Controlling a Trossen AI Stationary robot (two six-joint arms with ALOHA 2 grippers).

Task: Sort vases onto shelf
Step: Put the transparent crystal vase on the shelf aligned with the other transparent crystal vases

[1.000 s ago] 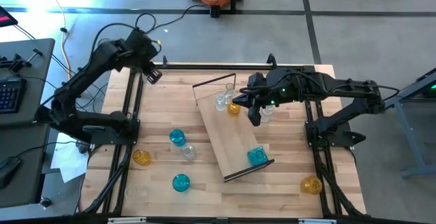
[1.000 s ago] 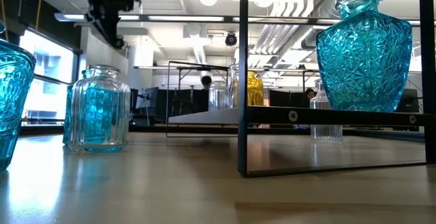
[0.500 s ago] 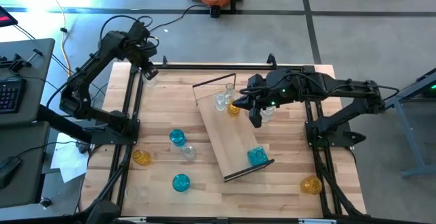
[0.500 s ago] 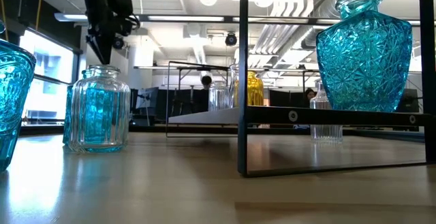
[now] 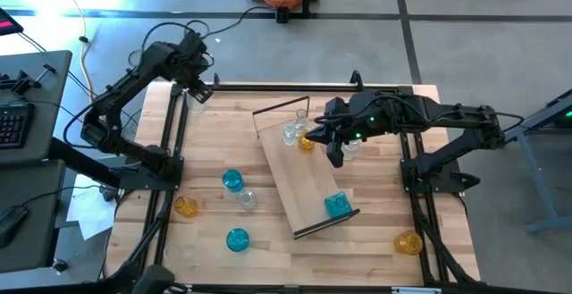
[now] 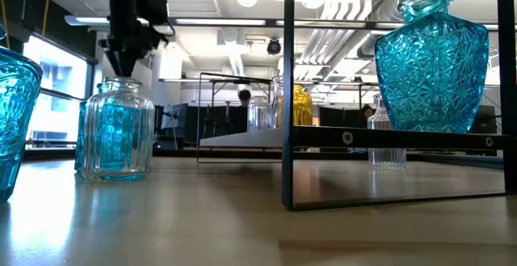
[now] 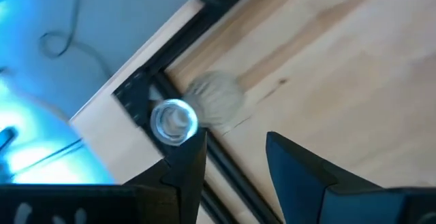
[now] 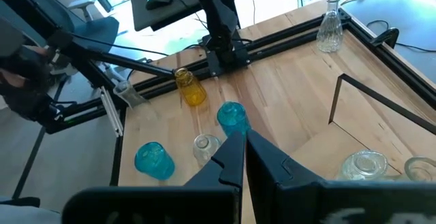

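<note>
The shelf (image 5: 304, 180) is a light-wood plank lying slantwise mid-table, with a dark frame at each short end. It carries two clear vases (image 5: 290, 133), an amber vase (image 5: 307, 142) and a blue vase (image 5: 336, 205). My left gripper (image 5: 198, 90) is open, above a clear narrow-necked vase (image 7: 175, 122) that stands upright on its base at the table's far left corner (image 8: 329, 26). The vase mouth lies beside one finger (image 7: 185, 163), not between the two. My right gripper (image 8: 245, 157) is shut and empty, over the shelf's far end (image 5: 334, 151).
Loose vases stand on the near left of the table: blue (image 5: 232, 180), clear (image 5: 247, 199), amber (image 5: 185, 206), blue (image 5: 237, 239), clear. Another amber vase (image 5: 407, 242) stands near the right near corner. Black rails (image 5: 174, 151) run along the table's sides.
My left gripper has come down and shifted toward the far left corner, ending above the clear vase there. The right arm and all vases have kept still.
</note>
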